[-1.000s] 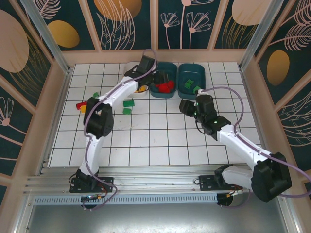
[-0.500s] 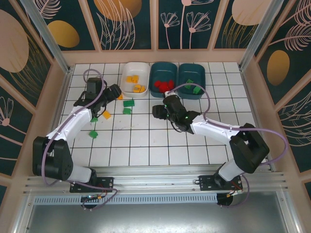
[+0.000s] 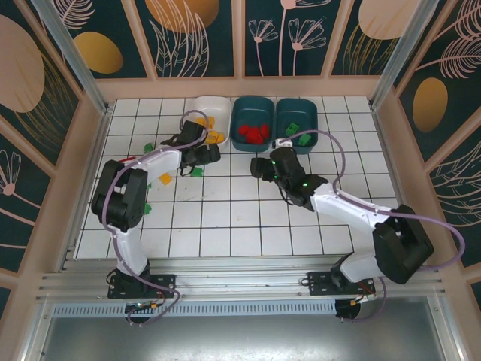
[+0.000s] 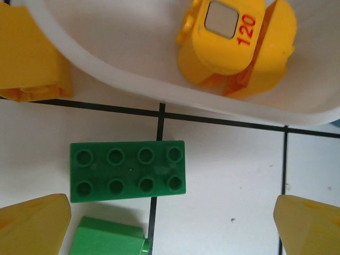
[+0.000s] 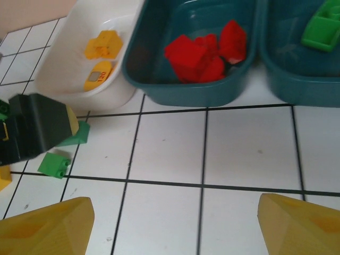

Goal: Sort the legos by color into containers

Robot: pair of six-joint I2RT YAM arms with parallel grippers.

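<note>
the left claw [image 4: 170, 228] hangs with its yellow fingertips [image 4: 34, 226] spread wide and nothing between them. the flat green eight-stud plastic brick [image 4: 127, 171] lies on the table just ahead of it, nearer the left finger than dead centre. the brick's long axis runs across, finger to finger, so to my eye a straight drop would close on its short ends, and the gap looks wide enough for that.

the right claw [image 5: 172, 228] is also wide and empty. it sits over bare tile in front of the dark teal plastic bin of red bricks [image 5: 202, 93], well apart from the green brick, so the left arm is plainly the nearer.

the glossy white tiled tabletop [image 4: 223, 180] is flat and smooth, and i'd guess the brick slides if one finger touches first. room is tight: the rim of the white plastic bin [image 4: 133, 85] sits just beyond the brick, and a second green brick [image 4: 109, 236] lies just beside its near left corner. the other teal bin [image 5: 303, 87], holding a green piece, is at the right end of the row.
</note>
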